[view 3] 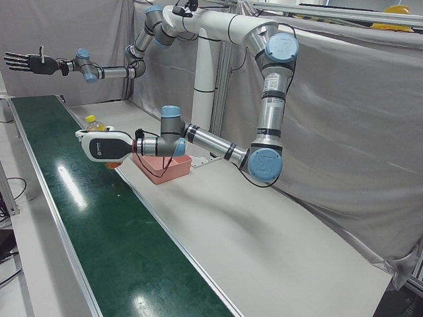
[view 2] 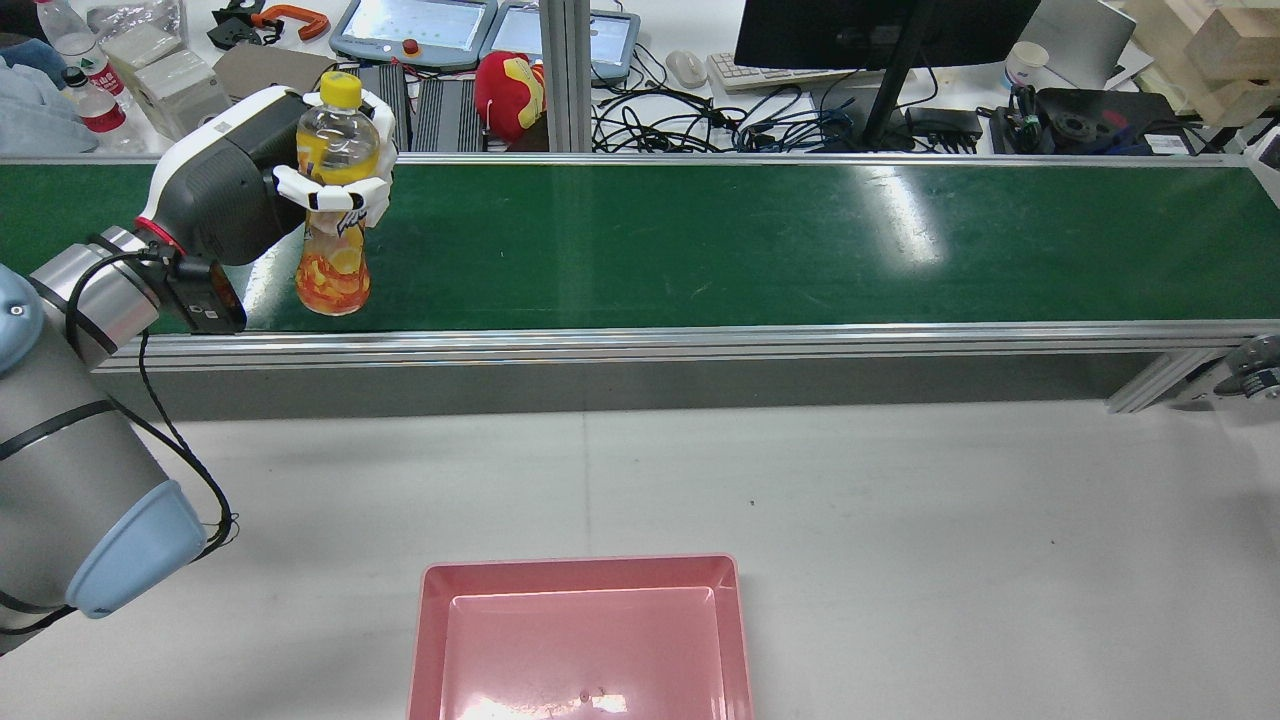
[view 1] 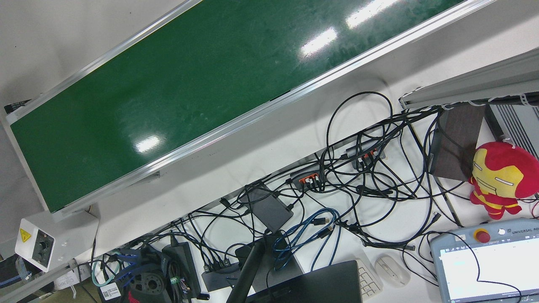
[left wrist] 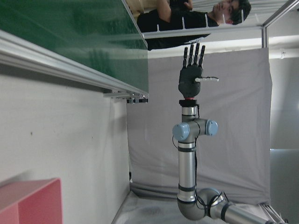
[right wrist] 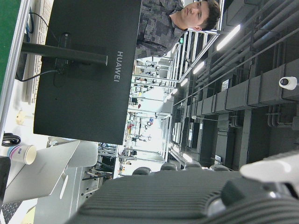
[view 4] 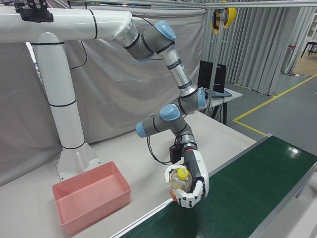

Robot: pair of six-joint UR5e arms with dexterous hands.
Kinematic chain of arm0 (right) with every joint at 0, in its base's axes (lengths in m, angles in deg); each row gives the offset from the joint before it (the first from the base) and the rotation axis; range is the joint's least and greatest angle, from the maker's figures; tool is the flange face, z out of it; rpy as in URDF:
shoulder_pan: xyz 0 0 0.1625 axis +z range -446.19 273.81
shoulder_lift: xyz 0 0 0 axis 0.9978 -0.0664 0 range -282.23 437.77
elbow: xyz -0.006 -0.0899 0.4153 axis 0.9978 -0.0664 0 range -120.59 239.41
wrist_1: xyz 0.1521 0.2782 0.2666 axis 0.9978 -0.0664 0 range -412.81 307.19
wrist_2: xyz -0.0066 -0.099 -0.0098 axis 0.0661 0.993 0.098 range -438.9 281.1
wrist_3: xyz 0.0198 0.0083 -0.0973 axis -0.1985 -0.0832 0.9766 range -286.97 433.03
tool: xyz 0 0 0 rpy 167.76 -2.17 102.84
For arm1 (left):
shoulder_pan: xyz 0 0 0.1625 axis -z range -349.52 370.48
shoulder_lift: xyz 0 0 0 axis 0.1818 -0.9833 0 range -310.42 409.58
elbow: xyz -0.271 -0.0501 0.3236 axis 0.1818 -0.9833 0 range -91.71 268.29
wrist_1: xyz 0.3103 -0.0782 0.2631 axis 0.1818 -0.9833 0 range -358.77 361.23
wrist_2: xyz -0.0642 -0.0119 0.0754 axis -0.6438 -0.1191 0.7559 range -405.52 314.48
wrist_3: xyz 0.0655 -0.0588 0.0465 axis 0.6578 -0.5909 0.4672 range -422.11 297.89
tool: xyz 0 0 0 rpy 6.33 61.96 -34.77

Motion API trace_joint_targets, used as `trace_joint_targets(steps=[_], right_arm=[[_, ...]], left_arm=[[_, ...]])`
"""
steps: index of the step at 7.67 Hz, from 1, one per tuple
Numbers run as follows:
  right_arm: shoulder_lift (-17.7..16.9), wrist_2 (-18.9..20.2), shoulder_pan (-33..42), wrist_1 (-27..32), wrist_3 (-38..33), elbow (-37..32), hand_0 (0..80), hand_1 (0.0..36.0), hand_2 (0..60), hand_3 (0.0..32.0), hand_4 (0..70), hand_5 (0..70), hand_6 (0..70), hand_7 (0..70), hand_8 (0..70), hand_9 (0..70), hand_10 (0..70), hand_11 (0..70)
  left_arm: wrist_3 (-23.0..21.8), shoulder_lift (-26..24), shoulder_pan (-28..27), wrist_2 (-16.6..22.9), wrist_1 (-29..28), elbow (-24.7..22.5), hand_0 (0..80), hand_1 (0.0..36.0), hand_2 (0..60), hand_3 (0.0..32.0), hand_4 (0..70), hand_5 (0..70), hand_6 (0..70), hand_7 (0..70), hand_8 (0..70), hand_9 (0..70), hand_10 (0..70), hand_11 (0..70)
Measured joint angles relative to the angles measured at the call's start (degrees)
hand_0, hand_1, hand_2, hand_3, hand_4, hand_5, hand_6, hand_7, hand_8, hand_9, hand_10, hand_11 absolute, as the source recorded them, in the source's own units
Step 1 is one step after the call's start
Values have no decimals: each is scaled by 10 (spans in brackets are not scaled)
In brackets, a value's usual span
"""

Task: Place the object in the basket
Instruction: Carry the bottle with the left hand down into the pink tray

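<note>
Left hand [view 2: 335, 190] clamped around the middle of an upright yellow-capped bottle [view 2: 333, 262], upper left of the rear view, over the near edge of the green conveyor belt [view 2: 760, 240]. Right hand [left wrist: 190, 77] raised, fingers spread, holding nothing. Pink basket [view 2: 430, 640] at bottom centre on the white worktop [view 2: 900, 520], well apart from the bottle.
</note>
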Motion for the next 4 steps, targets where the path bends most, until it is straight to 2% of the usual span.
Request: trace_joint_targets(steps=[2,4], right_arm=[[0,0,0,0,0,0,0,0,0,0,0,0,0,0,0,0,0,0],[0,0,0,0,0,0,0,0,0,0,0,0,0,0,0,0,0,0]], left_arm=[[4,36,-18,68,12,-75,493,151,600,0,389,700,693,652,700,700,700,700],[18,50,-79,99,24,-116,498,157,600,0,395,700,680,653,700,700,700,700]])
